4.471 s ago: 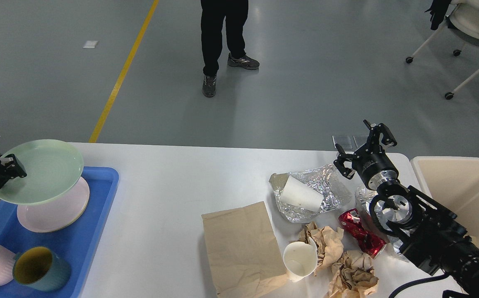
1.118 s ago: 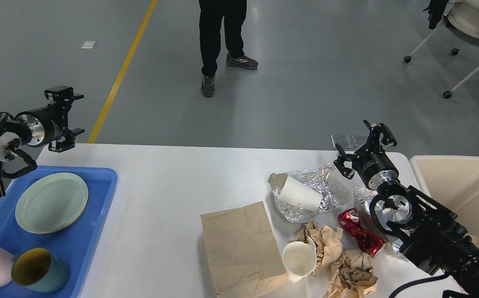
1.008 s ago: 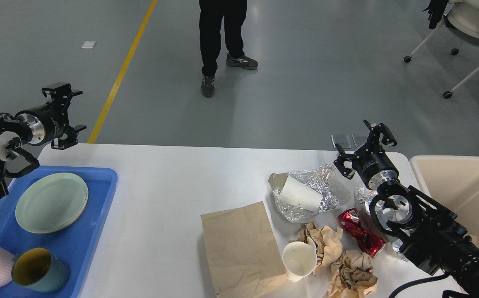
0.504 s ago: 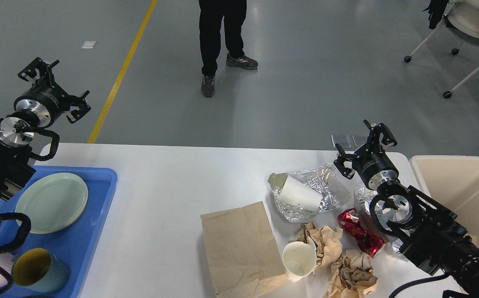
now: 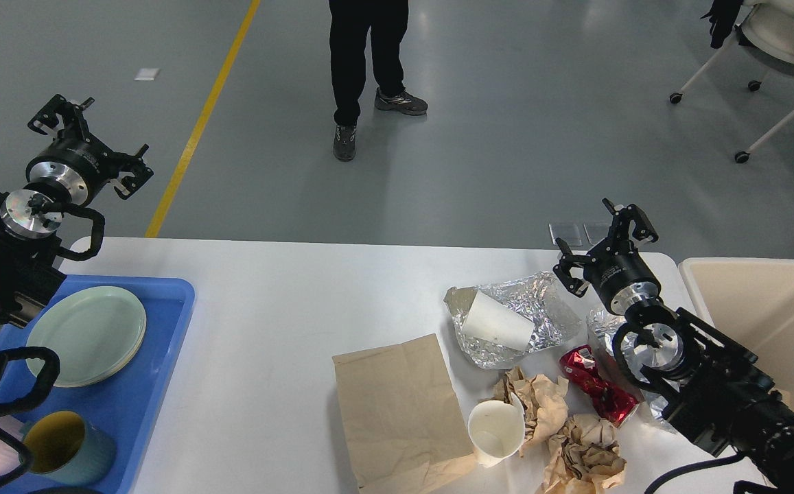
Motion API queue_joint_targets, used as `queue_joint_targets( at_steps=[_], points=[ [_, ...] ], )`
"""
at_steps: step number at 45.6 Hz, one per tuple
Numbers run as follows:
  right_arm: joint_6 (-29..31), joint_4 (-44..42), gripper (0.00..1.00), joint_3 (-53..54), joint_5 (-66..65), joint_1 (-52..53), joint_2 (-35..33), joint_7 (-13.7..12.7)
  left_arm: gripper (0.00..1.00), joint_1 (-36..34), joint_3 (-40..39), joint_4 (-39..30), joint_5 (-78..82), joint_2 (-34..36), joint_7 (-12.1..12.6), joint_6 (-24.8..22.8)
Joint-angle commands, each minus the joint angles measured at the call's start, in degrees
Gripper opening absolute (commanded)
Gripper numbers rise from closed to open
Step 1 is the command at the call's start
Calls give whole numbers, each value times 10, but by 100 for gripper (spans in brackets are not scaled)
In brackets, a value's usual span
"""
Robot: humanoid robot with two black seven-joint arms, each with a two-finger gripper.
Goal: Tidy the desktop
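Observation:
The white desktop (image 5: 287, 302) holds rubbish on its right half: a flat brown paper bag (image 5: 397, 405), crumpled foil (image 5: 541, 309) with a white paper cup (image 5: 496, 322) lying on it, an upright white cup (image 5: 496, 429), crumpled brown paper (image 5: 578, 453) and a red crushed can (image 5: 599, 387). My left gripper (image 5: 88, 144) is raised above the table's far left corner, open and empty. My right gripper (image 5: 602, 243) hovers open and empty over the far right edge, just behind the foil.
A blue tray (image 5: 136, 405) at the left carries a pale green plate stacked on a pink plate and a teal mug (image 5: 67, 449). A beige bin (image 5: 774, 329) stands at the right edge. A person's legs (image 5: 362, 68) stand on the floor beyond the table, and a wheeled chair (image 5: 774, 48) sits far right.
My left gripper let go of the green plate, which now lies on the stack in the tray, then rose and swung back to the upper left. The right arm has not moved.

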Motion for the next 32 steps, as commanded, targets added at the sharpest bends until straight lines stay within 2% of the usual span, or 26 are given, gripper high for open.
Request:
queue_joint_targets(
  at_steps=[1, 32],
  points=[
    [0, 0, 100, 0, 0, 0, 0, 0, 96, -1, 6, 0, 0, -2, 1, 0],
    [0, 0, 100, 0, 0, 0, 0, 0, 96, 37, 10, 0, 7, -19, -2, 0]
  ],
)
